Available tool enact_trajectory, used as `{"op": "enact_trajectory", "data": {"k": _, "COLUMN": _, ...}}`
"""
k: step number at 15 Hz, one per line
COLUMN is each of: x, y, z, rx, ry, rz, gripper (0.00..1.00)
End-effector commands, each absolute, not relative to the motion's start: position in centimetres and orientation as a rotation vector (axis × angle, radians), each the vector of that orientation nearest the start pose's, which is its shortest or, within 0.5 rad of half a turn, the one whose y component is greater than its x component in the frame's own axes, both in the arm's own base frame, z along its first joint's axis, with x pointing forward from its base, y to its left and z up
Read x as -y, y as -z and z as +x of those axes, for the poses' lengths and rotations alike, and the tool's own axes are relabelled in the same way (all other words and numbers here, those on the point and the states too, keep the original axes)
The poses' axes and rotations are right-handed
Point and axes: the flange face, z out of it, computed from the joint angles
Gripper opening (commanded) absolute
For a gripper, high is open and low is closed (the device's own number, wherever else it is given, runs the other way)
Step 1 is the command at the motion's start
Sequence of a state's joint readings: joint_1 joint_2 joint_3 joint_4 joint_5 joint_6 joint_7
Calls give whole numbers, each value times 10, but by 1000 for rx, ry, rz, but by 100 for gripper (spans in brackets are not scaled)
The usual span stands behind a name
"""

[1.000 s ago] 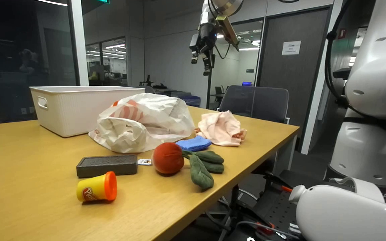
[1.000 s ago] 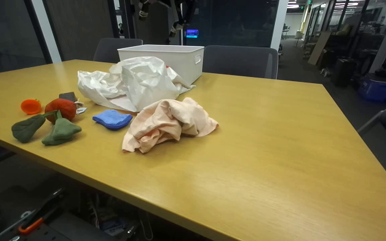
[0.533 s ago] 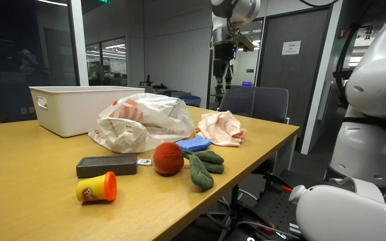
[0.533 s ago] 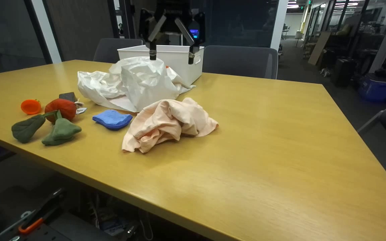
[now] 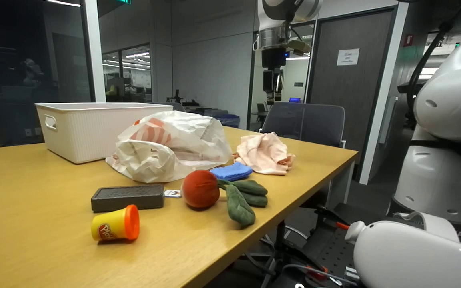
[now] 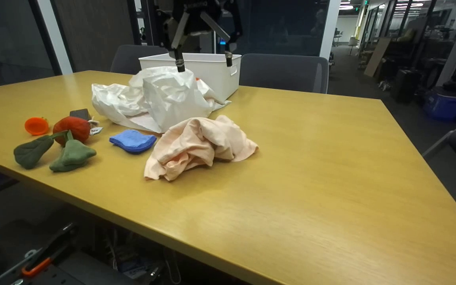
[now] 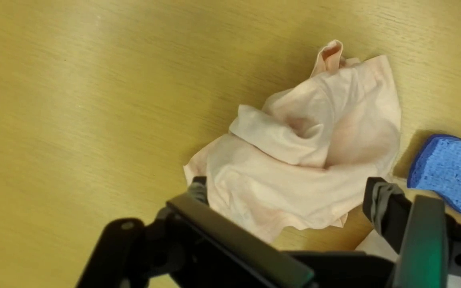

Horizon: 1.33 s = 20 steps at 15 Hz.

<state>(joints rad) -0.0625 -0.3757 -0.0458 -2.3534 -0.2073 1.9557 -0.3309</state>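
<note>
Crumpled pale-pink cloth (image 7: 298, 168) lay below the black two-fingered pincer (image 7: 286, 183), spread and empty; loose folds (image 7: 280, 138) risked slipping from a shallow pinch.

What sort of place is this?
Probably an office meeting room: dark chairs stand at a large table, and a door bears a paper notice.

Wrist view: fingers (image 7: 386, 206) cover part of pink cloth (image 7: 294, 180); blue sponge (image 7: 452, 176) cut by right edge. Both exterior views: white bin (image 5: 90, 132) part-hidden behind plastic bag (image 5: 194, 138).
</note>
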Motion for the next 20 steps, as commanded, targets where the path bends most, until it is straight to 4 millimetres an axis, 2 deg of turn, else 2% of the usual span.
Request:
{"op": "enact_trajectory", "data": {"k": 1, "x": 65, "y": -448, "z": 437, "rx": 656, "ry": -131, "rz": -3106, "gripper": 100}}
{"op": "enact_trajectory", "data": {"k": 3, "x": 65, "y": -431, "z": 437, "rx": 732, "ry": -144, "rz": -2998, "gripper": 100}}
{"op": "enact_trajectory", "data": {"k": 6, "x": 68, "y": -402, "z": 444, "rx": 775, "ry": -172, "rz": -2938, "gripper": 100}}
{"op": "enact_trajectory", "data": {"k": 9, "x": 69, "y": -369, "z": 449, "rx": 803, "ry": -230, "rz": -2966, "gripper": 100}}
{"op": "enact_trajectory", "data": {"k": 14, "x": 57, "y": -317, "z": 458, "rx": 885, "ry": -305, "rz": -3026, "gripper": 100}}
{"op": "enact_trajectory", "data": {"k": 20, "x": 52, "y": -280, "z": 455, "rx": 862, "ry": -415, "rz": -2947, "gripper": 100}}
